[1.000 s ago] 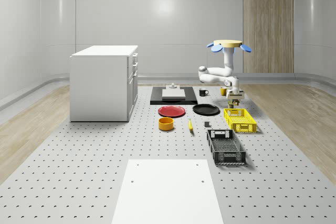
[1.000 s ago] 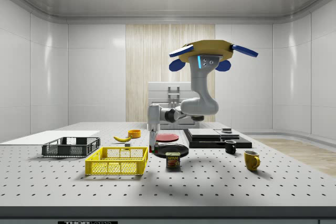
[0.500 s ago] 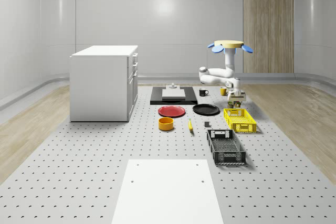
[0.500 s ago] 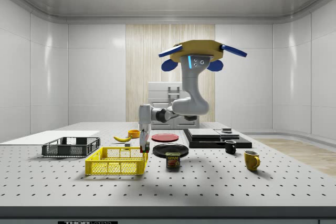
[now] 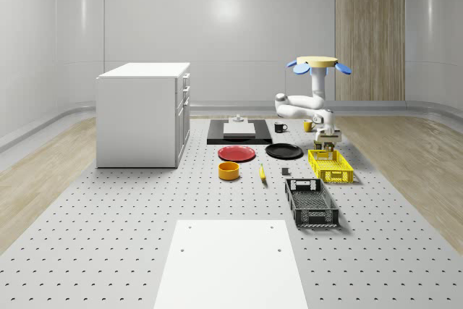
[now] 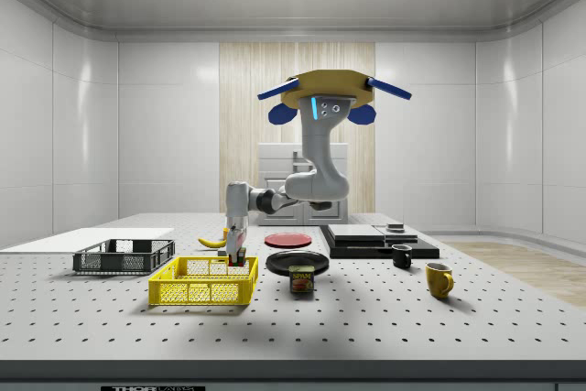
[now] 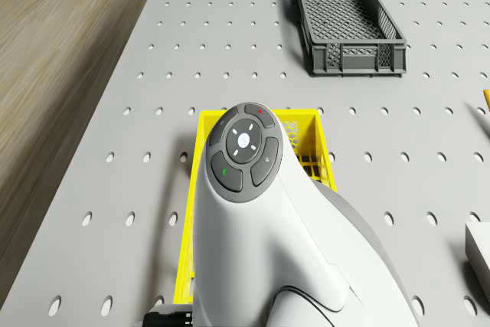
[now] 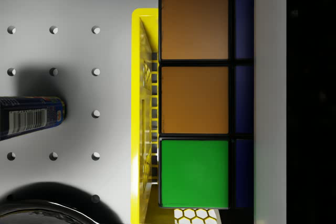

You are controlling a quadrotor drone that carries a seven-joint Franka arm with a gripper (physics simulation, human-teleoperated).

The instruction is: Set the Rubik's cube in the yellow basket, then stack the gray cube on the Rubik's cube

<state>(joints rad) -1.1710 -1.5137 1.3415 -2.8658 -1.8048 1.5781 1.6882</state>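
Hovering drone; arm bent down; end effector pinching Rubik's cube over yellow basket.

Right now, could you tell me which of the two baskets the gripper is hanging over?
The yellow basket: the gripper hangs above its end nearer the black plate. The dark gray basket sits close by.

Perforated gray tabletop is seen carrying a white cabinet, a black slab with a pale block on it, a red plate, black plate, orange bowl and banana. Yellow basket and black crate are set in line on it, close together. A can, black mug, yellow mug and white sheet are also resting on it.
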